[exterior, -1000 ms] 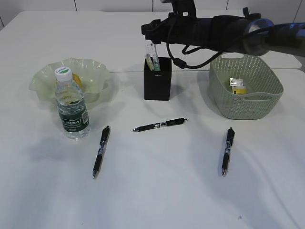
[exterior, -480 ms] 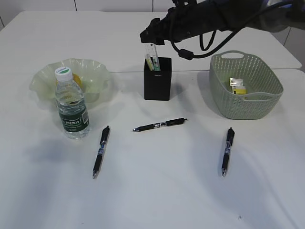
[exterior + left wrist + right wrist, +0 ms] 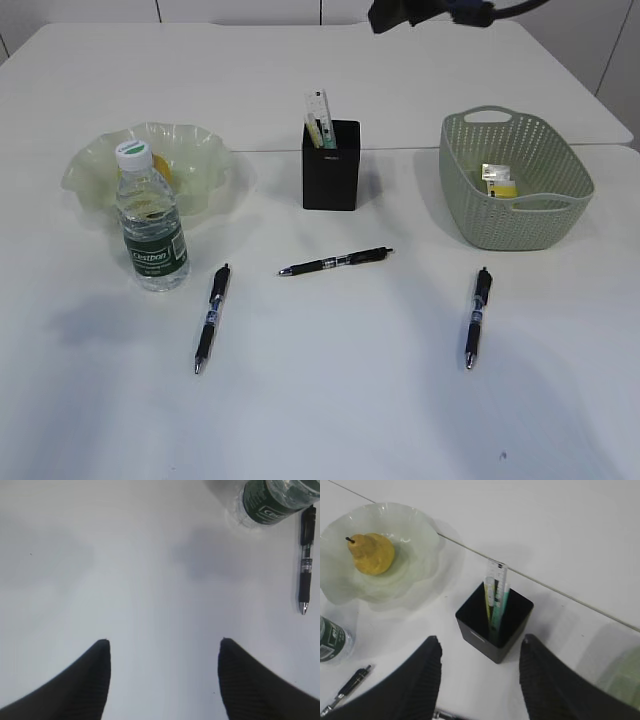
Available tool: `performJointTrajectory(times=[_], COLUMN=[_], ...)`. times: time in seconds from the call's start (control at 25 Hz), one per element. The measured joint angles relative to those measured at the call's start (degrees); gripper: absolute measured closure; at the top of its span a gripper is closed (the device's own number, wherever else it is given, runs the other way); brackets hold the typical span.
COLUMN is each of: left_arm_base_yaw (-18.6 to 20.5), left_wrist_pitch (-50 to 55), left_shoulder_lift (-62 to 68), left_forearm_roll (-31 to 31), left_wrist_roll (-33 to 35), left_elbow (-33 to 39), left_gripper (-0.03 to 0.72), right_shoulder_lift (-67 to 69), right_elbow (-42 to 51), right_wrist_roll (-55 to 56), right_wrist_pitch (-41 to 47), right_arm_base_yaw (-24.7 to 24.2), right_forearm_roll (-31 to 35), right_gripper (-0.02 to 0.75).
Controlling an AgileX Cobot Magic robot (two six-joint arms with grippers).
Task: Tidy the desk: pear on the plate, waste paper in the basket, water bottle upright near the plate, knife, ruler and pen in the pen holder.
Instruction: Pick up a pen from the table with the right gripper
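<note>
1. Pear point(image 3: 370, 554) sits in the plate point(image 3: 415, 530) – yellow w/ brown patches, stem up-left in right wrist view. Plate is at far left of the table point(image 3: 320, 420).
2. Water bottle point(image 3: 150, 225) upright, white cap on, just in front of the plate; from the ext cam it overlaps the plate's front rim, can't tell if touching.
3. Waste paper point(image 3: 498, 180) lies inside the basket point(image 3: 516, 215), yellow + whitish, on the basket floor. Basket at right of table.
4. Pen holder point(image 3: 331, 165) mid-table, between plate and basket. Ruler point(image 3: 495, 592) stands in it, tilted slightly, top sticking out above the rim; a green-ish item sits beside it in the cup – can't ID it.
5. Three pens flat on the table: left pen point(image 3: 212, 317) near the bottle, middle pen point(image 3: 335, 262) in front of the holder, right pen point(image 3: 477, 316) in front of the basket. All well apart.
6. Left gripper point(image 3: 162, 647): fingers apart, empty, over bare table; bottle base and left pen at top right of its view.
7. Right gripper point(image 3: 479, 647): fingers apart, empty, high above the pen holder. Ext cam only catches a dark bit of the arm at the top edge.
</note>
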Motion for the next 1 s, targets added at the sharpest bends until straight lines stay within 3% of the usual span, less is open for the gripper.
performJointTrajectory(times=[0.48, 1.0], left_arm_base_yaw=[0.0, 0.0], left_wrist_pitch=[0.4, 0.4], left_shoulder_lift=[0.0, 0.0], left_forearm_roll=[-0.8, -1.4], left_wrist_roll=[0.0, 0.0], left_elbow=[0.0, 0.0], left_gripper=[0.214, 0.220], right_shoulder_lift=[-16.6, -18.9], right_elbow=[11.7, 28.8], right_wrist_roll=[15.0, 22.8], right_wrist_pitch=[18.8, 21.5], right_arm_base_yaw=[2.5, 3.5], right_forearm_roll=[-15.5, -17.1], right_gripper=[0.360, 0.360])
